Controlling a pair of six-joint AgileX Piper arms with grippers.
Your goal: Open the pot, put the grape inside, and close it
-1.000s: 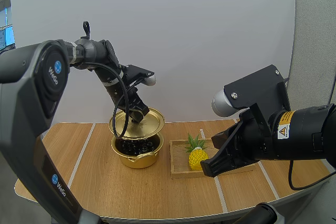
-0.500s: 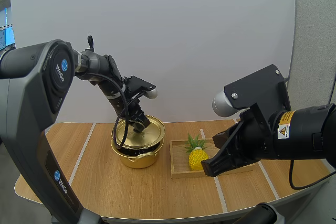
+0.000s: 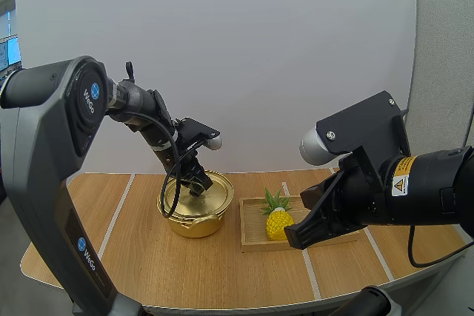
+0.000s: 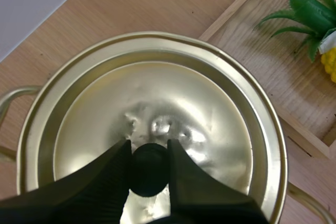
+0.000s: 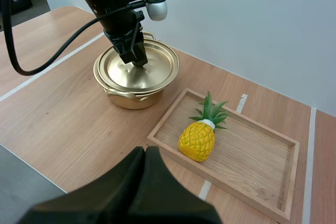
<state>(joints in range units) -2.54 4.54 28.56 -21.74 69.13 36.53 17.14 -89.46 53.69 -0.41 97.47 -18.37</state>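
left gripper [image 4: 148,146]: clamped on the black knob [image 4: 149,170] dead centre over the pot, one finger on each side of it, no gap I can spot

lid [image 4: 210,114]: gold, a bit dented around the knob, and it looks off-centre and not yet fully seated on the pot rim

pot [image 3: 194,225]: gold, two handles, standing on the table [image 3: 222,275]; I'm using it as my reference for everything else

grape: the lid hides whatever's in the pot, so I can't confirm it myself; nothing grape-like is lying near the pot

step: I'd call this the very end of "close it", with the lid still to be shifted into place before the let-go

next move: shift the lid into place, spread the fingers just enough to clear the knob, then lift straight up off the pot so the lid doesn't get dragged sideways

right gripper [image 5: 146,153]: fingers pressed together into one wedge, holding nothing, parked well apart from the pot on the tray side

wooden tray [image 5: 252,153]: just beside the pot, with a yellow toy pineapple [image 5: 197,140] lying on it

writing: "WeGo" with a blue round logo [image 3: 90,97] on my left arm [image 3: 44,153] above the pot; a yellow warning sticker [image 3: 402,176] on the right arm, text too small to read; no print on the pot itself
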